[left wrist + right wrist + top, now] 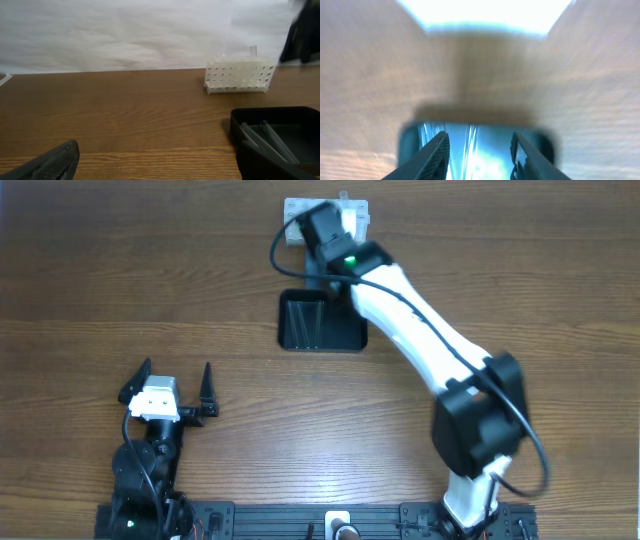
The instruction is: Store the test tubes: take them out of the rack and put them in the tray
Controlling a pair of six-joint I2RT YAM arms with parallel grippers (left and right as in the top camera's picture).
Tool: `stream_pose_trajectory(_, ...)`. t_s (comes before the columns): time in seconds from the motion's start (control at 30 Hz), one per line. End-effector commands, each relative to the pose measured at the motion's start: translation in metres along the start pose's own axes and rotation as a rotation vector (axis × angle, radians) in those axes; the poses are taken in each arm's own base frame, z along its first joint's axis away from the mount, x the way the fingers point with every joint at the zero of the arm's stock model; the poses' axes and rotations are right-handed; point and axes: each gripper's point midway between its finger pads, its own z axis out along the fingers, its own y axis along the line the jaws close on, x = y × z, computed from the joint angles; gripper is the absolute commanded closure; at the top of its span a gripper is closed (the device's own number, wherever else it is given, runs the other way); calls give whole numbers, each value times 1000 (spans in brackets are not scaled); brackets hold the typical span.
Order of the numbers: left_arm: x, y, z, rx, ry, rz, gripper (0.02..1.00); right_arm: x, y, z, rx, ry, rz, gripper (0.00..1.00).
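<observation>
The white test tube rack (355, 215) stands at the far edge of the table, and one clear tube (253, 50) stands upright in it. In front of the rack lies the black tray (350, 335), with a few clear tubes (308, 320) lying inside. The same rack (239, 76) and tray (295, 117) appear in the left wrist view. My right gripper (477, 155) is open with nothing between its fingers; it hovers between tray and rack, with the tray's tubes (470, 142) under it. My left gripper (170, 385) rests open near the front left, far from both.
The right arm (420, 340) stretches diagonally from the front right across to the rack and covers part of it. Bare wooden table (120, 270) lies to the left and right of the tray. A pale wall (125, 30) rises behind the table.
</observation>
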Motion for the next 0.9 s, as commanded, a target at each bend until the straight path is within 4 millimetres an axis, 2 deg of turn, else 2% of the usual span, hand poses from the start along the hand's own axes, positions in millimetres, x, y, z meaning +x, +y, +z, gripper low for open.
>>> stream_pose_trajectory(0.03, 1, -1, 0, 8, -2, 14, 18, -72, -33, -47, 151, -260, -56, 533)
stream_pose_trajectory(0.2, 1, -1, 0, 8, -2, 14, 18, -96, -42, -27, 163, -339, -52, 378)
stream_pose_trajectory(0.3, 1, -1, 0, 8, -2, 14, 18, -104, -38, -10, 133, -360, -99, 297)
stream_pose_trajectory(0.63, 1, -1, 0, 8, -2, 14, 18, -104, -32, 53, 118, -317, -117, 288)
stream_pose_trajectory(0.9, 1, -1, 0, 8, -2, 14, 18, -109, -34, 90, 131, -306, -109, 290)
